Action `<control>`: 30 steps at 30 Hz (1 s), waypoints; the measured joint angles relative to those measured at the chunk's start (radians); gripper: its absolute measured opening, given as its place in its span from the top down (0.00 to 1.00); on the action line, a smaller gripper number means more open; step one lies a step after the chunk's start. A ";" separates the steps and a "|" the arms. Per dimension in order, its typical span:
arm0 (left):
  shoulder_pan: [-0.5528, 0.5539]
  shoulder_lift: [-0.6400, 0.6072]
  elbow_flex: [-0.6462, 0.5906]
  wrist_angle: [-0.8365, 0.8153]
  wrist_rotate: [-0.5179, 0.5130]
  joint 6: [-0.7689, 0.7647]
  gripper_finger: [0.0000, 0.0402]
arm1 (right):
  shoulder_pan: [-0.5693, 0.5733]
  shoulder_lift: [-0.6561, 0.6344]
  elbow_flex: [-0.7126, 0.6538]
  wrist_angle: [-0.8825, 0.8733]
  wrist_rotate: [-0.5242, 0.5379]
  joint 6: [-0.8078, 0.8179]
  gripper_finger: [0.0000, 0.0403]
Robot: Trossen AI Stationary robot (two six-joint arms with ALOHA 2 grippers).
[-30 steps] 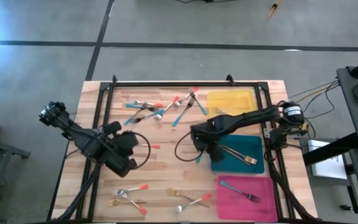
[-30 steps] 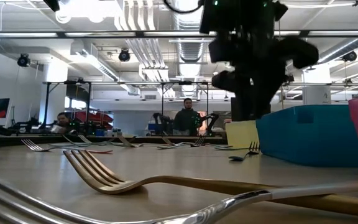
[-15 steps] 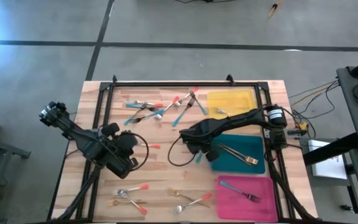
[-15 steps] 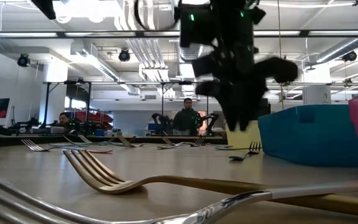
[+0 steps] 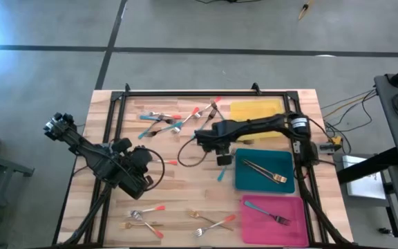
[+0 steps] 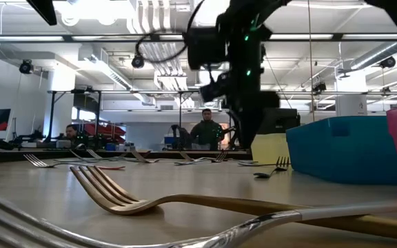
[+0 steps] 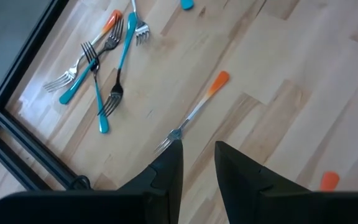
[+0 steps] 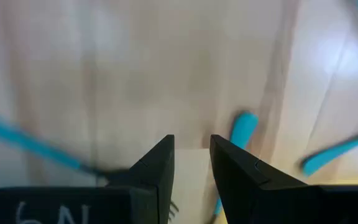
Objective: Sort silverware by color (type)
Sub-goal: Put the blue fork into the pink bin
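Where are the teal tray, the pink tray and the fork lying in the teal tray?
teal tray (image 5: 249,181): high view, bare floor near its left corner.
pink tray (image 5: 258,227): high view, bare lower-left area.
gold fork (image 5: 262,170): high view, middle of its handle.

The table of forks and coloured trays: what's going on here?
Two robot arms are sorting forks by colour. The teal tray holds a gold fork; the pink tray holds a teal-handled fork; the yellow tray holds a silver fork. The right pincer hangs empty, slightly parted, over the wood near the far pile of forks. The left pincer waits, holding nothing, above an orange-handled fork.
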 joint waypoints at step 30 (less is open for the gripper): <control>-0.013 -0.063 -0.026 0.000 -0.025 -0.005 0.81 | -0.092 0.348 0.393 -0.481 -0.008 0.151 0.76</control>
